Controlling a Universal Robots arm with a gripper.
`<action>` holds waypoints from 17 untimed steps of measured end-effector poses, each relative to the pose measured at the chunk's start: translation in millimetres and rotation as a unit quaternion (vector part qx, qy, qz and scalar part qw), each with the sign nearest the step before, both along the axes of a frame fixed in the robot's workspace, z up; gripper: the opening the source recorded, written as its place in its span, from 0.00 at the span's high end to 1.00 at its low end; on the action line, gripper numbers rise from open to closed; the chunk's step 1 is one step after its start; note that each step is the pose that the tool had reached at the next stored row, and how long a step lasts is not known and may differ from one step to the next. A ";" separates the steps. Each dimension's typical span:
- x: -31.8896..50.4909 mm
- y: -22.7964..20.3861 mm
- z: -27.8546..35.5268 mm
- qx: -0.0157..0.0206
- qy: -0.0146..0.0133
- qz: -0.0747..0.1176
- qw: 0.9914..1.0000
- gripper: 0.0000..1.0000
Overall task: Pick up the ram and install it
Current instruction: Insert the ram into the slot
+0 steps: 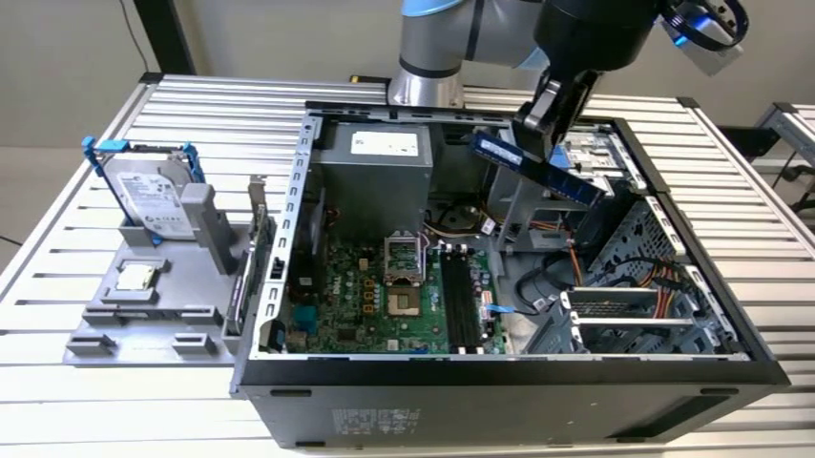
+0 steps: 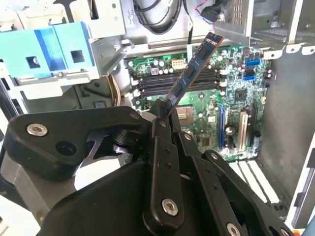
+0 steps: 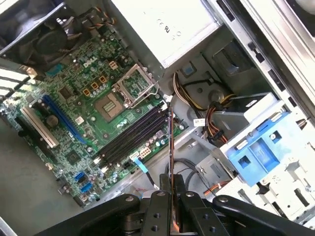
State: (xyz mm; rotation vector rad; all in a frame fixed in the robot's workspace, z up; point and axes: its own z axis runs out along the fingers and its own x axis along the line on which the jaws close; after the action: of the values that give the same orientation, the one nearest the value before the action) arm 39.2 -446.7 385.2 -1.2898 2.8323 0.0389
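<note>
A slatted metal table (image 1: pixel 764 258) is carrying an open computer case (image 1: pixel 510 405), its green motherboard (image 1: pixel 357 296) lying bare with black memory slots (image 1: pixel 461 305). Farther back, above the case's interior, the gripper (image 1: pixel 541 119) is clenching the ram (image 1: pixel 535 164), which is hanging tilted in the air, clear of the slots.

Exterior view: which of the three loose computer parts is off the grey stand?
The ram, the long dark stick clamped in the gripper above the open case. The hard drive and the small square chip sit on the stand.
</note>
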 end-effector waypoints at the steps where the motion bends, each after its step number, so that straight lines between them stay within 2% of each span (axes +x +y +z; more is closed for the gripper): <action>1: 0.0 0.0 0.0 0.000 0.000 -0.006 1.000 1.00; 5: 0.0 0.0 0.0 0.000 0.000 -0.032 0.999 1.00; 9: 0.0 0.0 0.0 0.000 0.000 -0.057 0.998 1.00; 13: 0.0 0.0 0.0 0.000 0.000 -0.083 0.997 1.00; 17: 0.0 0.0 0.0 0.000 0.000 -0.109 0.994 1.00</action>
State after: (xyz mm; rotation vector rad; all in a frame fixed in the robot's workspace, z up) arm 39.2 -446.7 385.2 -0.9724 2.9537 0.0337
